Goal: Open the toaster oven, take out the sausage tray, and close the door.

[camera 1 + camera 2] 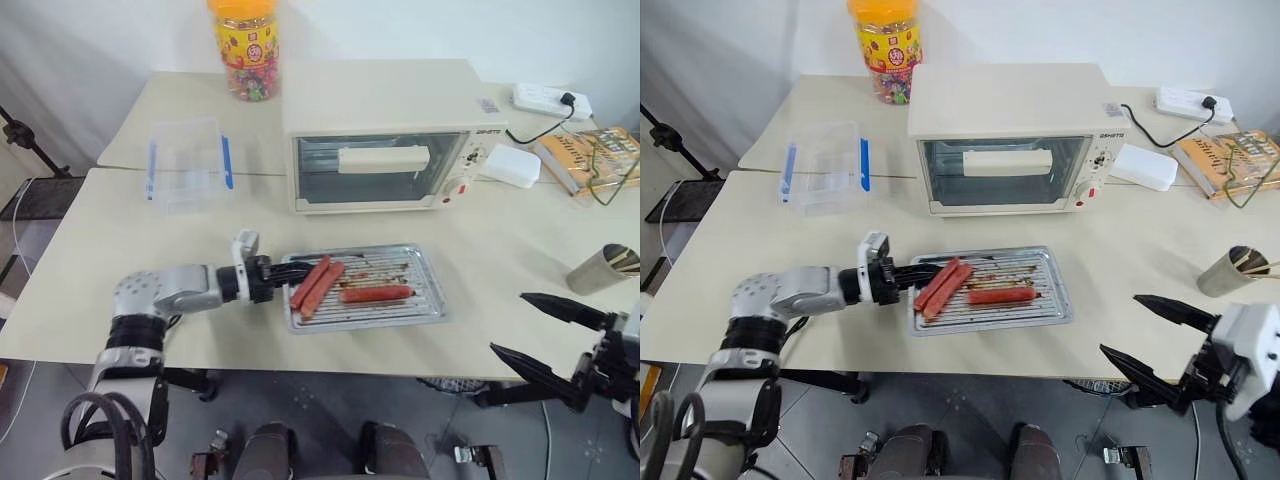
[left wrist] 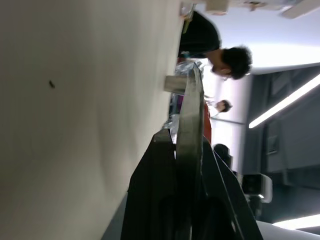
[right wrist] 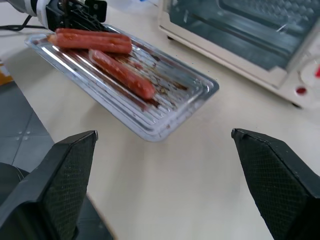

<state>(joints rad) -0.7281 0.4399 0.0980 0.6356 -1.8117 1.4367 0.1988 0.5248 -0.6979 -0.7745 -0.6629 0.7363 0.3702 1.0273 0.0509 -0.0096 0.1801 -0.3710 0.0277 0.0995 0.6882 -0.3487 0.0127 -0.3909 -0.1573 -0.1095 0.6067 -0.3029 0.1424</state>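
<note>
Step in hand: the sausage tray (image 1: 365, 287) lies flat on the tabletop (image 1: 500, 260) in front of the toaster oven (image 1: 385, 135), whose door (image 1: 378, 168) looks shut; I judge what remains is to let go of the tray
How to do it well: part the jaws first, then draw straight back off the rim, so the tray does not slide or tip
Left gripper (image 1: 283, 277): jaws pinched narrow on the tray's near end rim, sausages just beyond their tips
Right gripper (image 1: 545, 332): jaws spread wide, holding nothing, tray well apart ahead of them

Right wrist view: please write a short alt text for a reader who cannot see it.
A silver sausage tray with three sausages lies on the cream table, the left gripper shut on its far end. The right gripper is open; the toaster oven stands behind.
</note>
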